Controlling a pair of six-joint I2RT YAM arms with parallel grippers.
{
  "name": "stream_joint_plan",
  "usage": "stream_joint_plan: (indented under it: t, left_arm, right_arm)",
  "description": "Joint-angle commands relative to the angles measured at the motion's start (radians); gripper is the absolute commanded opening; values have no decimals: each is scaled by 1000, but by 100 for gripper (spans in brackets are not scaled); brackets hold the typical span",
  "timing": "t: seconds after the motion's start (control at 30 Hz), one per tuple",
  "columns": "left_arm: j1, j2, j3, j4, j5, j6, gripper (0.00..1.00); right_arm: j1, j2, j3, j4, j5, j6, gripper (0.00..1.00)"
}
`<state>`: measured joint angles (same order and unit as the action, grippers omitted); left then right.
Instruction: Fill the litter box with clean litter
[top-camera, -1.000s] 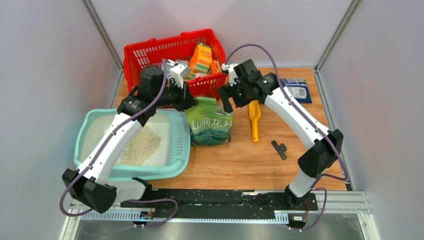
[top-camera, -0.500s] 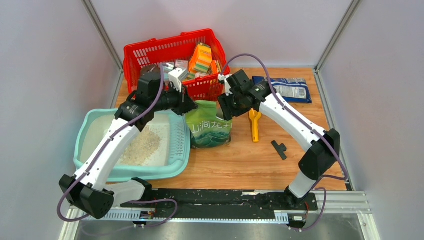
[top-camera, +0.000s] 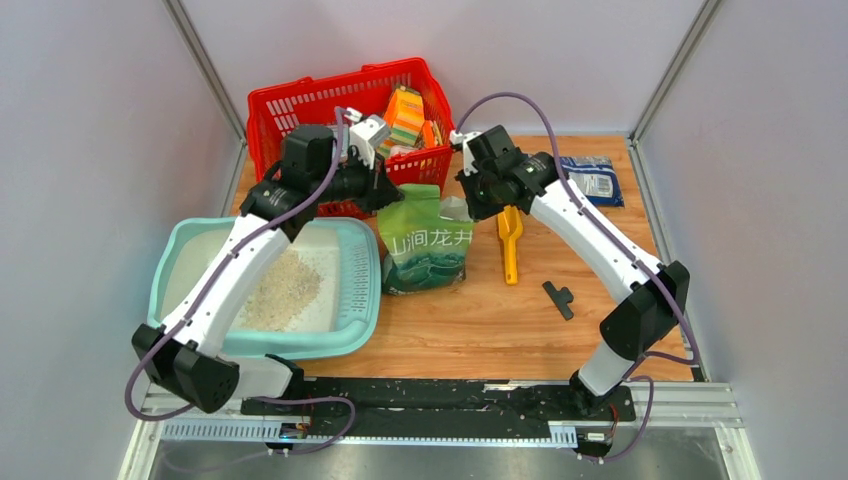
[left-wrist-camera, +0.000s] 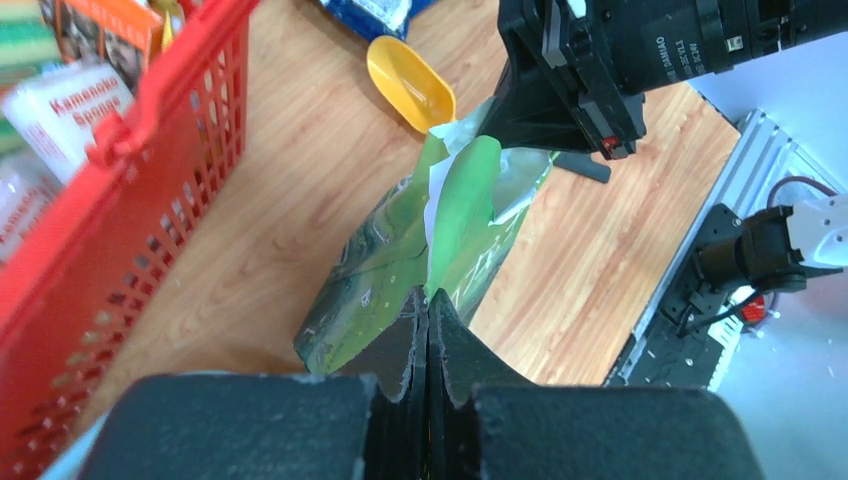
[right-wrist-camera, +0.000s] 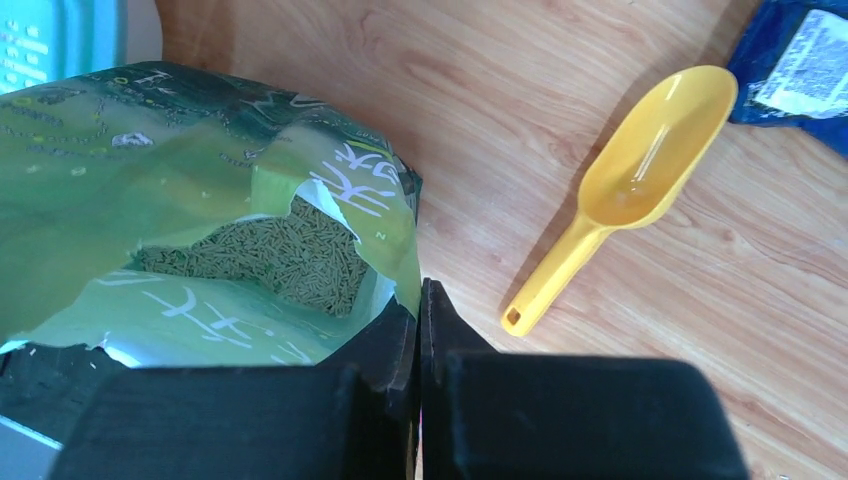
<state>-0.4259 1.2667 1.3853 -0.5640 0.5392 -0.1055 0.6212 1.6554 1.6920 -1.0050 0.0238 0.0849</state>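
Observation:
The pale teal litter box sits at the left with a loose heap of beige clean litter inside. A green printed bag stands just right of it, torn open at the top, with grey-green pellets showing inside. My left gripper is shut on the bag's left top edge. My right gripper is shut on the bag's right top edge. From above, the left gripper and right gripper flank the bag's mouth.
A red mesh basket with packaged goods stands behind the bag. A yellow scoop lies right of the bag, a blue packet sits at the back right, and a small black T-shaped piece lies nearer the front.
My right gripper came in to the bag's right top edge and shut on it. The left gripper stayed shut on the bag and shifted slightly back; the bag's top rose.

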Motion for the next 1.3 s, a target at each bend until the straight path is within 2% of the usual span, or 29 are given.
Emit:
stream_joint_plan:
  t: [0.0, 0.23, 0.33, 0.47, 0.5, 0.53, 0.63, 0.67, 0.7, 0.77, 0.8, 0.9, 1.07, 1.27]
  left_arm:
    - [16, 32, 251, 305, 53, 50, 0]
    - [16, 108, 328, 339, 104, 40, 0]
    - [16, 111, 288, 320, 104, 64, 0]
    - [16, 99, 134, 312, 126, 136, 2]
    - [16, 92, 114, 317, 136, 135, 6]
    - [13, 89, 98, 320, 145, 127, 17]
    - [9, 77, 66, 329, 156, 110, 39]
    - [4, 73, 54, 322, 148, 115, 41]
    - [4, 66, 51, 320, 143, 119, 43]
    - [4, 66, 47, 303, 134, 136, 48]
    - [4, 66, 46, 299, 133, 142, 49]
    - [4, 69, 47, 289, 128, 158, 52]
    - [4, 85, 52, 285, 125, 164, 52]
    - [4, 74, 44, 286, 113, 162, 52]
  right_arm:
    - [-74, -19, 110, 12, 47, -33, 0]
    - [-138, 40, 181, 34, 10, -36, 0]
    - [-140, 46, 132, 57, -10, -42, 0]
    - [-144, 60, 63, 83, -65, -43, 0]
    - [-143, 64, 61, 83, -73, -45, 0]
    - [-144, 67, 60, 83, -81, -45, 0]
    - [-144, 73, 67, 86, -91, -42, 2]
    - [-144, 75, 72, 88, -90, -43, 6]
    - [-144, 76, 74, 88, -90, -45, 24]
    - [-144, 83, 84, 91, -96, -45, 39]
    - [-144, 86, 89, 91, -107, -45, 54]
    - [-143, 102, 121, 86, -154, -54, 66]
    - [-126, 148, 147, 53, -154, -59, 72]
    - [-97, 190, 126, 11, -33, -5, 75]
